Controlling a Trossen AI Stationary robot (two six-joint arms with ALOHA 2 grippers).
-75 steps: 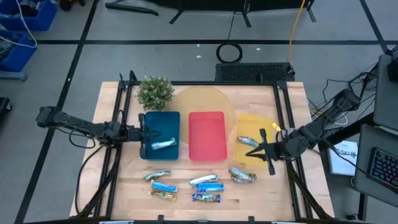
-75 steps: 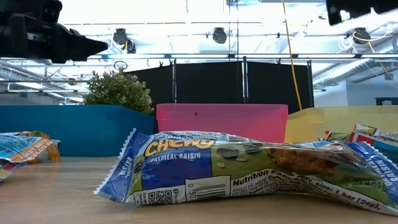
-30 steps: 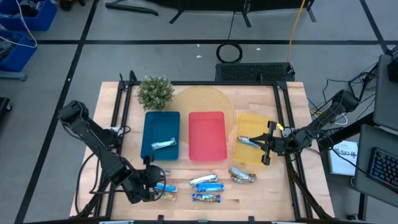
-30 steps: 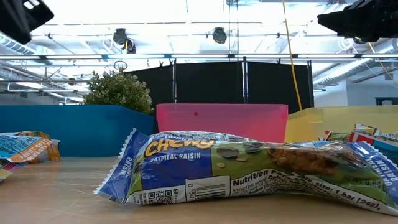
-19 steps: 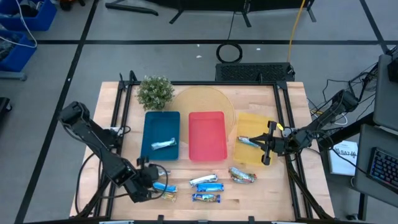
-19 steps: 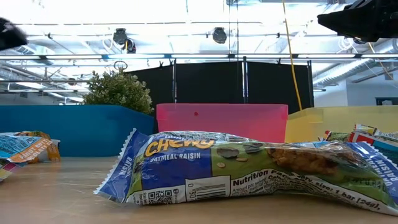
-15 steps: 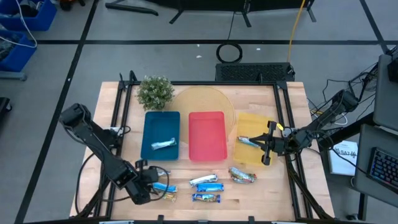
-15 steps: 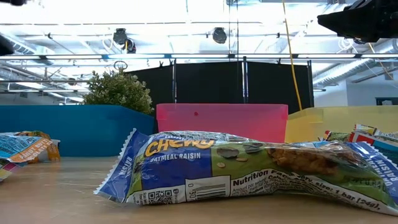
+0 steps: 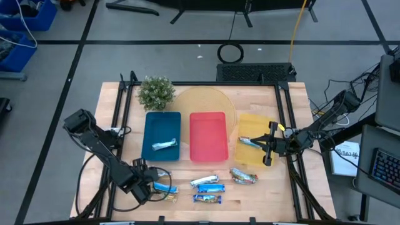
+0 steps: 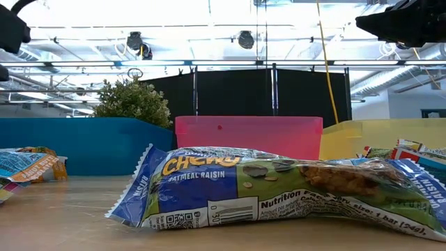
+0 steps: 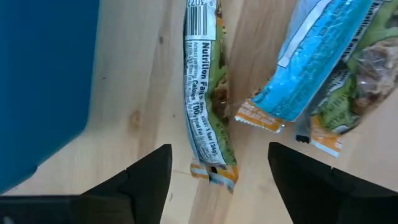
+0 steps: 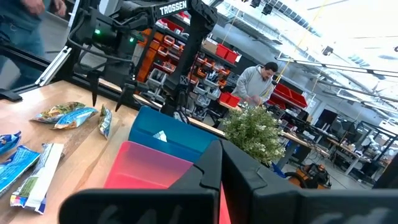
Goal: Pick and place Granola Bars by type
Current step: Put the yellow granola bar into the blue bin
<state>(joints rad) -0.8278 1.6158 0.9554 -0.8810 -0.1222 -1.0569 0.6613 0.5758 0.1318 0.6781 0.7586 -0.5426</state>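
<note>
Blue-wrapped and silvery granola bars (image 9: pixel 207 182) lie along the bench's front edge, one more in the blue tray (image 9: pixel 161 134). Left gripper (image 11: pixel 214 180) hangs spread over a bar (image 11: pixel 205 93) near the front-left corner; right gripper (image 9: pixel 267 150), fingers pressed together, waits over the yellow tray (image 9: pixel 256 122).

Blue tray (image 9: pixel 161 134), red tray (image 9: pixel 208 136), yellow tray (image 9: pixel 254 128), blue-and-white bars (image 9: pixel 207 186)
</note>
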